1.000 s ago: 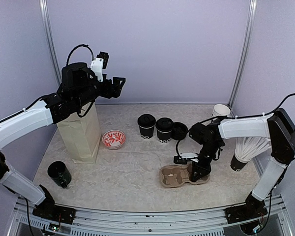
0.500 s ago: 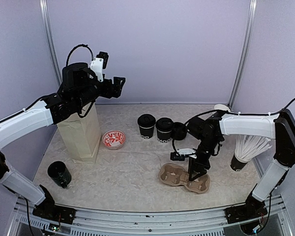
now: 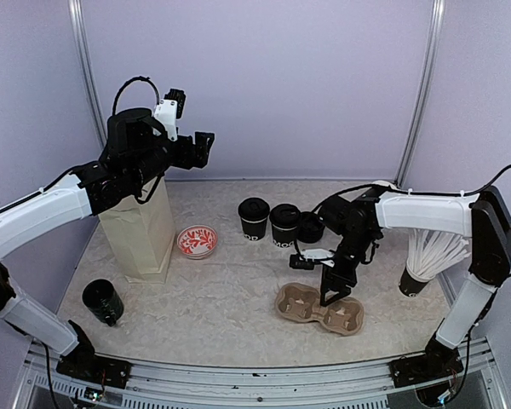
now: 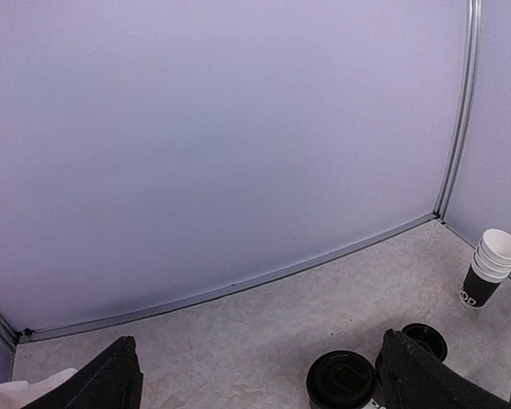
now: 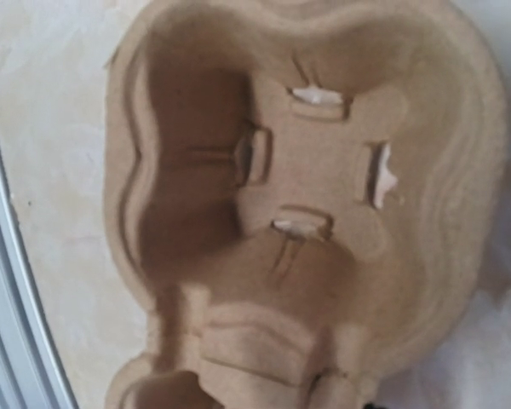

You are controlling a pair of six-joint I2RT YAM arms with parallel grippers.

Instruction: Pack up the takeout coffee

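right gripper (image 3: 334, 288) hovers over carrier (image 3: 319, 308), jaw gap unclear to me; left gripper (image 3: 203, 151) apart. I'd rise clear, then take lidded cup (image 3: 284, 223) beyond it squarely.

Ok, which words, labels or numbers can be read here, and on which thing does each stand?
"OD": white print on the lidded black cup, partly turned away.
"MOC": white print on the black cup beside it, cut off.
"OD": on the bottom cup of the cup stack, left wrist view.
Cup carrier, paper bag, bowl: no text seen.
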